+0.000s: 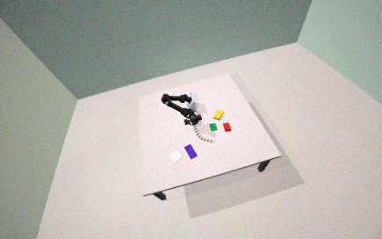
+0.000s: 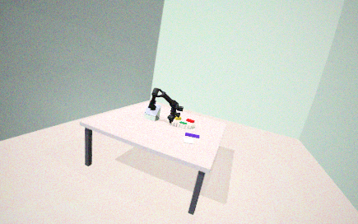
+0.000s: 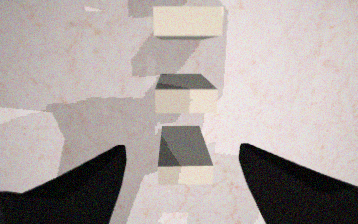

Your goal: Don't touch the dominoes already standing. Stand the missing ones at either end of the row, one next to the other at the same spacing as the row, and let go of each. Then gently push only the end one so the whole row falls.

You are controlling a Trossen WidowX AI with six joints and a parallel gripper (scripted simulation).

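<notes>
Letting go: end effector (image 3: 180, 165) wide open, holding nothing.
Domino (image 3: 185, 155): standing free.
Tip: lift straight up, no bumps.

Top cam sits high and far off, looking down at the whole table (image 1: 242, 162) from beyond one corner. Exterior cam is lower, off another corner, also distant, sharing my arm (image 2: 164, 99). My wrist cam stares close down at the tabletop.

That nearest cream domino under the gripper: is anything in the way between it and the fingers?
Nothing visible does. In the wrist view the nearest domino stands upright in the open gap, with bare table between it and each dark finger. The gripper is open and holds nothing.
</notes>
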